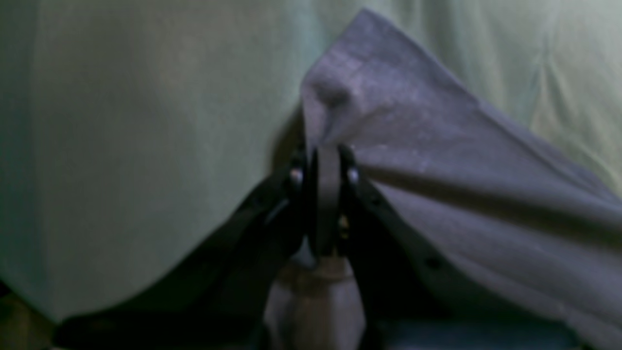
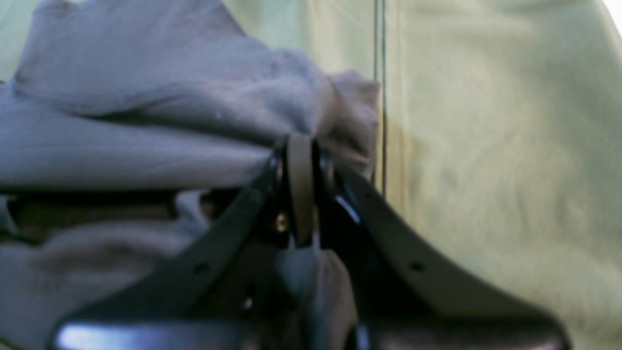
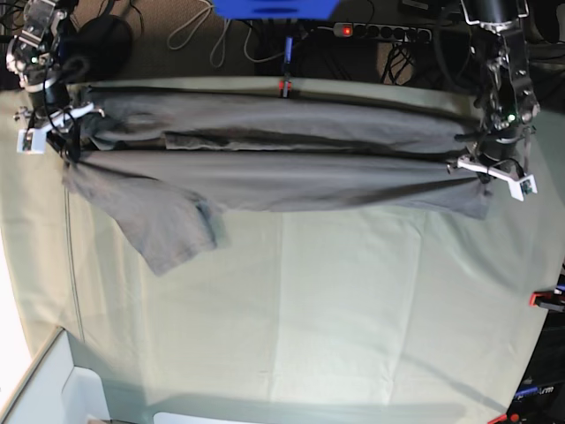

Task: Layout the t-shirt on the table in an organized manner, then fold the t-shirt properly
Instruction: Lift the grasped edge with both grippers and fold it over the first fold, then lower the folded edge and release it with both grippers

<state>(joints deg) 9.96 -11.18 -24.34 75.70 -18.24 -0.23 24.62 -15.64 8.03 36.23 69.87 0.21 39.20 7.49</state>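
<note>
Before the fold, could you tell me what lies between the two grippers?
In the base view, only the grey cotton t-shirt, stretched between right gripper and left gripper.

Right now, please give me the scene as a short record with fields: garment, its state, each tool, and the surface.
garment: grey t-shirt
state: stretched wide between both arms near the far edge, one sleeve hanging toward the near side
left tool: shut on the t-shirt
right tool: shut on the t-shirt
surface: table under pale green cloth
edge: red clamp

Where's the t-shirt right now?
In the base view the t-shirt stretches across the table's far side, pinched between the right gripper and left gripper.
</note>
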